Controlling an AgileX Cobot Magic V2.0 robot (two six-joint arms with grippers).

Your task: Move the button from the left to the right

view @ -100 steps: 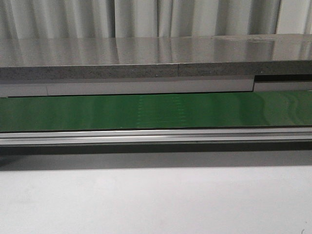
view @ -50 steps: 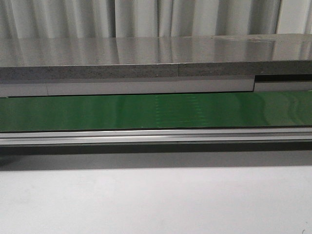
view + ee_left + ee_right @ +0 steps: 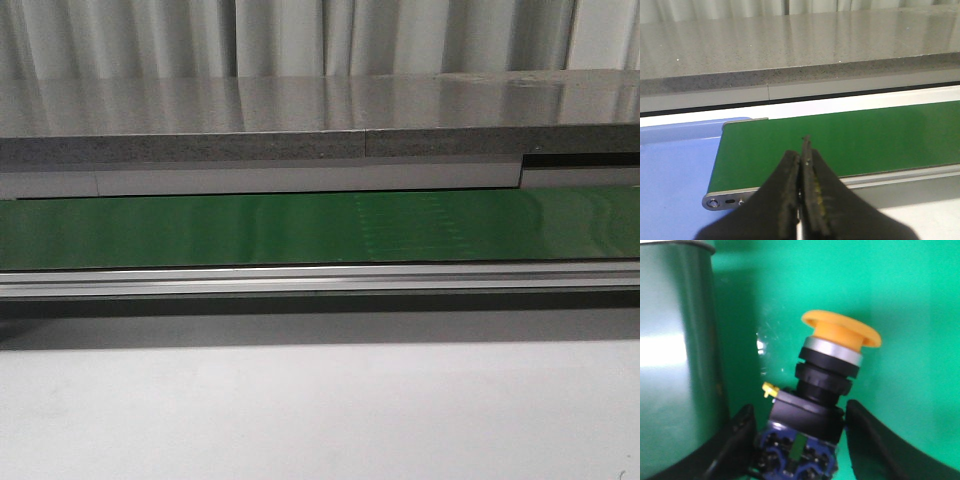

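The button [image 3: 826,372] shows only in the right wrist view: a yellow-orange round head, a silver ring, a black body and a dark blue base with a small green mark. It sits tilted between the fingers of my right gripper [image 3: 797,412], which are open on both sides of its base, over a bright green surface [image 3: 900,300]. My left gripper [image 3: 802,152] is shut and empty, in front of the left end of the green conveyor belt [image 3: 865,135]. Neither gripper nor the button shows in the front view.
A dark green upright wall [image 3: 675,355] stands close beside the button. The belt [image 3: 200,230] runs across the front view, with an aluminium rail [image 3: 320,280], a grey stone counter [image 3: 300,110] behind and a white table [image 3: 320,410] in front. A blue surface [image 3: 675,170] lies off the belt's end.
In the front view a faint dotted patch on the belt has shifted to the right. Nothing else there has moved.
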